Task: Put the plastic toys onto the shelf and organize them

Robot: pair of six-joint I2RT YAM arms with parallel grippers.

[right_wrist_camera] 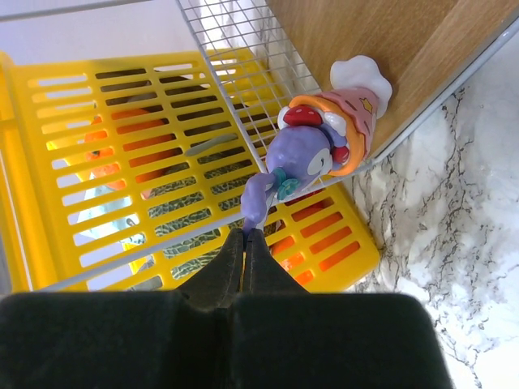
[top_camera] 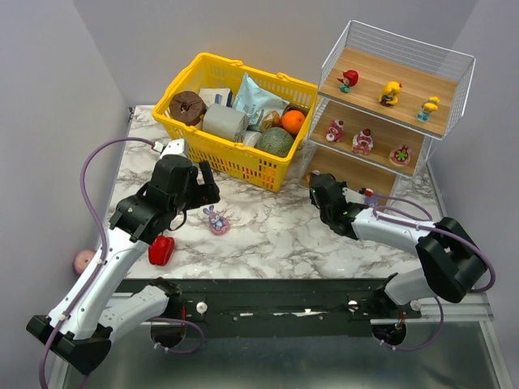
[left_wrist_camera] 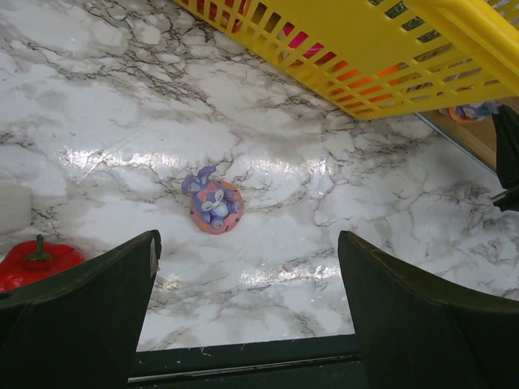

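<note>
Fingertips of the right gripper (right_wrist_camera: 243,243) are pressed flat together with no gap. They meet the end of one long ear of a purple plastic bunny figurine on a pink-and-orange base (right_wrist_camera: 312,150). Whether the ear is actually nipped between them cannot be told, since the dark fingers cover the contact. This bunny sits at the front edge of the lowest board of the three-tier stepped shelf of light wooden boards in a white wire frame (top_camera: 405,113). Its long axis runs diagonally, ear towards the fingers and white cap towards the board. From the top camera the right gripper hides nearly all of it.

The left gripper (left_wrist_camera: 247,243) has its fingers spread as wide as they go and grips nothing. It hangs above a second purple bunny figurine on a round pink base (left_wrist_camera: 212,203), which rests on the white marble-patterned table (left_wrist_camera: 97,97), apart from both fingers. Its ears point up and left in the wrist view, its base down and right.

A red plastic bell pepper (left_wrist_camera: 36,263) is cut off at that view's left edge. The yellow slatted plastic basket (top_camera: 243,162) stands just beside the shelf. Three toys stand on the top board and three on the middle one, too small to make out.
</note>
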